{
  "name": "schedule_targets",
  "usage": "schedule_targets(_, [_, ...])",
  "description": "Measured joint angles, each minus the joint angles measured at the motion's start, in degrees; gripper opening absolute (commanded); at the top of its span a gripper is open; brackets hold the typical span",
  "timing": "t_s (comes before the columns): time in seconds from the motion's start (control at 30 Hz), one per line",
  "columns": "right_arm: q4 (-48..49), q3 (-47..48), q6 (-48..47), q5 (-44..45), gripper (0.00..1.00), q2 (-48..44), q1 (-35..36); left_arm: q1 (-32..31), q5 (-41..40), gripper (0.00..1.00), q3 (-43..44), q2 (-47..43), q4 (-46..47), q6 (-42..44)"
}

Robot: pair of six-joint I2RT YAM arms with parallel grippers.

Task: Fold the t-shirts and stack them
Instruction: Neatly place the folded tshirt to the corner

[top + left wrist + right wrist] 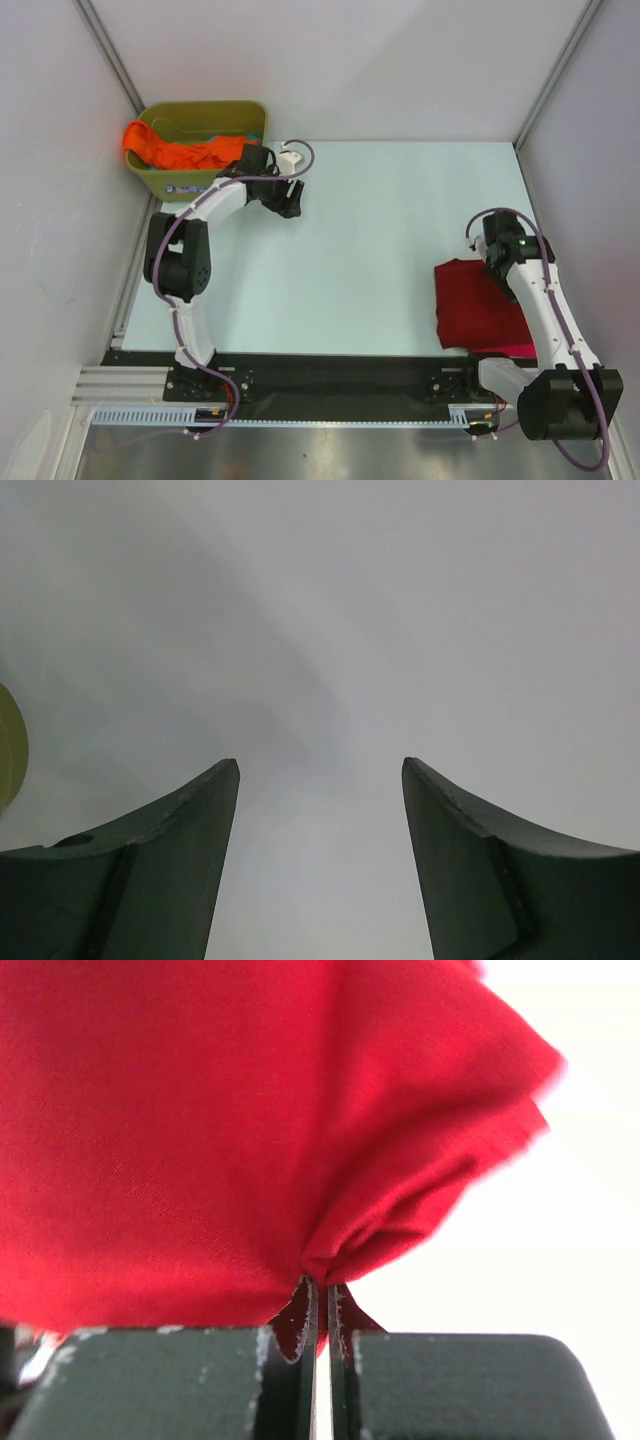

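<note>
The dark red t-shirt (pixel 475 305) lies folded on the table at the right, with a strip of magenta-pink t-shirt (pixel 512 349) showing under its near edge. My right gripper (pixel 495 264) is at its far right corner, shut on a pinch of the red cloth (pixel 200 1140); in the right wrist view the gripper (pixel 322 1285) has its jaws closed on a fold. The orange t-shirt (pixel 175 152) lies bunched in the olive-green tub (pixel 205 108) and hangs over its left rim. My left gripper (pixel 290 207) is open and empty over bare table just right of the tub; it also shows in the left wrist view (pixel 320 765).
The tub stands at the table's far left corner; its rim (pixel 8 745) shows at the left edge of the left wrist view. White walls enclose the table at the left, back and right. The pale table top (pixel 360 250) lies between the arms.
</note>
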Motion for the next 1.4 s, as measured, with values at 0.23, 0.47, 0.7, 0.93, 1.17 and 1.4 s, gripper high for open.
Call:
schedule_targets(0.23, [8.2,0.6,-6.0,1.2,0.0,2.3,-3.9,0.0,0.8,0.72,1.3,0.9,-0.4,0.0])
schedule_targets(0.47, [10.5,-2.8,-7.7,2.3,0.0,2.1,-7.9,0.0,1.0,0.72,1.4,0.9,-0.5,0.0])
schedule_targets(0.7, [14.5,-8.1,-10.4,4.2,0.0,2.2,-10.7,0.1,1.0,0.72,1.5,0.9,-0.5,0.0])
schedule_targets(0.93, [21.6,-8.8,-14.1,4.9,0.0,4.0,-14.7,0.5,1.0,0.72,1.5,1.0,-0.5,0.0])
schedule_targets(1.17, [28.2,-9.7,-17.6,4.9,0.0,6.3,-17.9,0.7,1.0,0.72,1.5,1.4,-0.6,0.0])
schedule_targets(1.4, [32.8,-12.8,-19.7,4.8,0.0,7.1,-21.7,0.9,1.0,0.72,1.5,1.5,-0.6,0.0])
